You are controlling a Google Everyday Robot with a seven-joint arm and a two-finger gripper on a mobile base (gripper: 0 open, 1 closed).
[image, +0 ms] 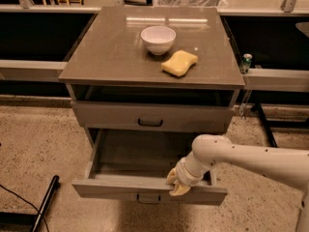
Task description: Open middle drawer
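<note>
No legible txt, labels or nos. anywhere; gripper [176,182] at front edge of open middle drawer [120,189].

A smooth cream-white tubular arm [260,161] comes in from the 3 o'clock edge, thick and softly glossy, with no cables showing. Small dark dots [265,150], perhaps screws, speckle its upper surface in a loose row. Its 9 o'clock end swells into a rounded bulbous white joint [210,149]. Below that, toward 7 o'clock, sits a short ribbed off-white wrist collar [187,172] made of stacked rings. The pale yellow-tan gripper [176,183] caps the collar, low in the view near 6 o'clock. Another cream-white body segment [304,211] rises at the 4 o'clock corner.
</note>
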